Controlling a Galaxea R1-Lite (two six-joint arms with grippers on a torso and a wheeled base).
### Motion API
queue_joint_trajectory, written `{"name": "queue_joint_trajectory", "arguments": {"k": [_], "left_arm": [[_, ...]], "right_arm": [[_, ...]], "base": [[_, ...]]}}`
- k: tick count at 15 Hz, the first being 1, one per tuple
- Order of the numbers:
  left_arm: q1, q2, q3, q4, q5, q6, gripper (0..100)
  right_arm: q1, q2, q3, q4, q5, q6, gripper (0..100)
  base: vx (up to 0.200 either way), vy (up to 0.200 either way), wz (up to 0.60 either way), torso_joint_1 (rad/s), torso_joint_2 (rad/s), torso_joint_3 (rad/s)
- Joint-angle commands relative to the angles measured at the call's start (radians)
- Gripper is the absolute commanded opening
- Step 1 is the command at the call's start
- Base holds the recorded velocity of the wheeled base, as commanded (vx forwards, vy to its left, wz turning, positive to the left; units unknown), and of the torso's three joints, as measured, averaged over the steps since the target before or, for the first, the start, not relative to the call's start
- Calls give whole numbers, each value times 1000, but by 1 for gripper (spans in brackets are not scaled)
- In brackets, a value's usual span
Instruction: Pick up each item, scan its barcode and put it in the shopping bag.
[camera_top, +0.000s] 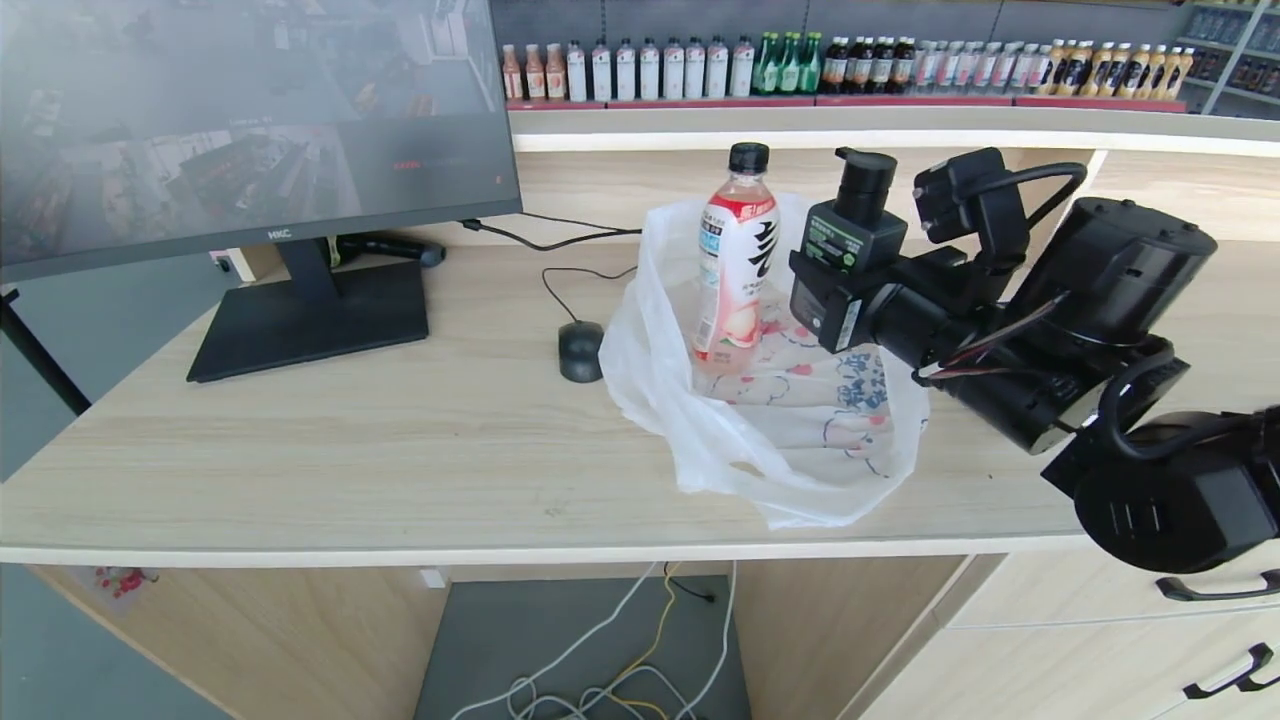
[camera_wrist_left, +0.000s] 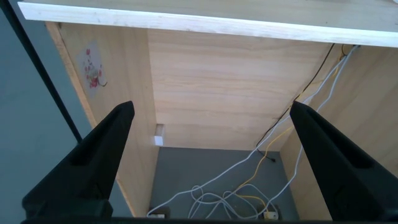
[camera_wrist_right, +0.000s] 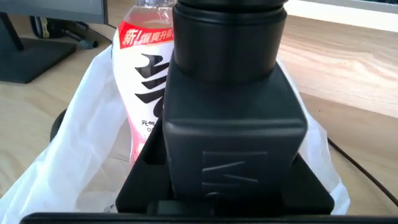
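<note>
Grips one black bottle (camera_top: 848, 235) in right gripper (camera_top: 828, 305) beside one pink bottle (camera_top: 737, 270) upright in one shopping bag (camera_top: 800, 470). Via left wrist: left gripper (camera_wrist_left: 211, 162) gaping, cables (camera_wrist_left: 224, 196) underneath.

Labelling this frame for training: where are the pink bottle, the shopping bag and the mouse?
pink bottle (camera_top: 738, 255): head view, middle of its label.
shopping bag (camera_top: 692, 422): head view, its front plastic wall.
mouse (camera_top: 581, 350): head view, its top.

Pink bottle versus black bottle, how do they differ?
The pink bottle is clear and round; the black bottle is opaque and square-bodied. The pink bottle stands in the shopping bag; the black bottle is held by the right gripper. Both are upright with black caps.
</note>
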Motion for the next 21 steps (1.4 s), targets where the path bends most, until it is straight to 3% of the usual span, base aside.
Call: {"name": "queue_joint_trajectory", "arguments": {"k": [1, 21], "left_arm": [[0, 0, 0, 0, 1, 0, 100], [0, 0, 0, 0, 1, 0, 100]], "right_arm": [[-15, 49, -2, -3, -1, 1, 0], [-53, 208, 6, -55, -1, 67, 0]], "base": [[0, 0, 0, 0, 0, 0], [0, 0, 0, 0, 0, 0]]}}
